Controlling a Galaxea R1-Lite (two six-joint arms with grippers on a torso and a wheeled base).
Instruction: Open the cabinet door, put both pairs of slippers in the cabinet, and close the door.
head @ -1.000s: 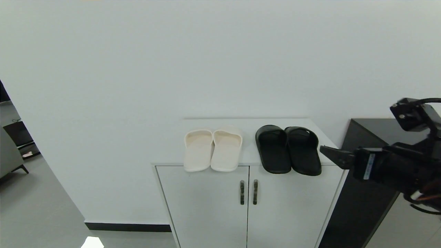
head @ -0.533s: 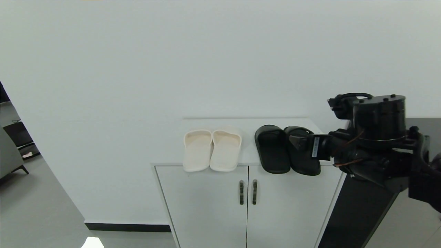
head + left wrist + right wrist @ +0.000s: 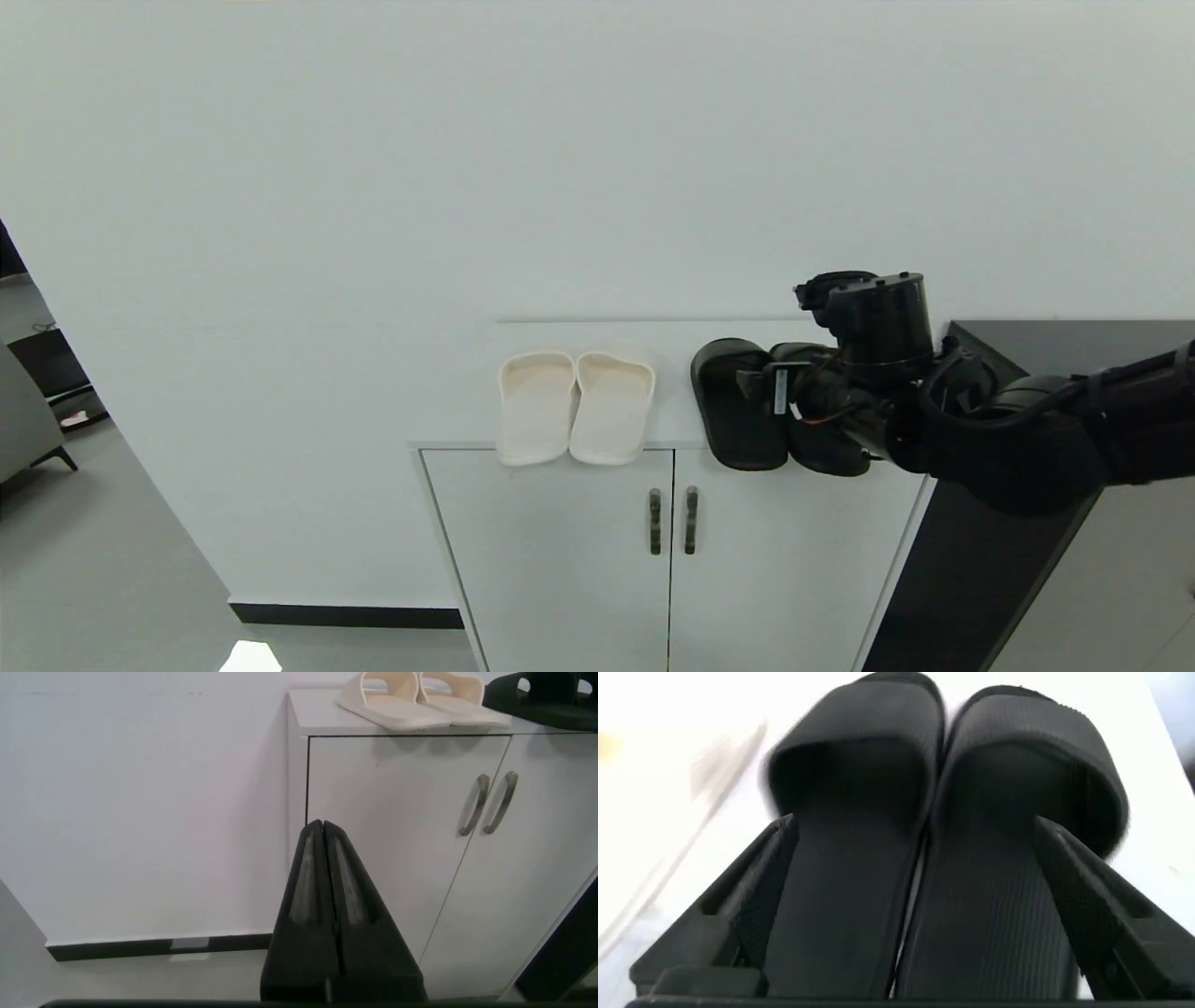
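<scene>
A pair of black slippers (image 3: 733,411) (image 3: 850,887) and a pair of white slippers (image 3: 574,406) (image 3: 411,691) lie side by side on top of the white cabinet (image 3: 560,551). Both cabinet doors are shut, with their two handles (image 3: 673,521) (image 3: 486,803) meeting at the middle. My right gripper (image 3: 758,390) (image 3: 913,826) hangs open just above the black pair, one finger on each outer side, and hides part of the right slipper in the head view. My left gripper (image 3: 323,831) is shut on nothing, low down and off the cabinet's left front corner.
A black cabinet (image 3: 1027,345) stands against the white cabinet's right side. The white wall runs behind both. Open grey floor (image 3: 112,579) lies to the left, with a chair (image 3: 23,420) at the far left edge.
My right arm has swung in from the right edge and forward, so its gripper now sits over the black slippers. The slippers and doors have not moved.
</scene>
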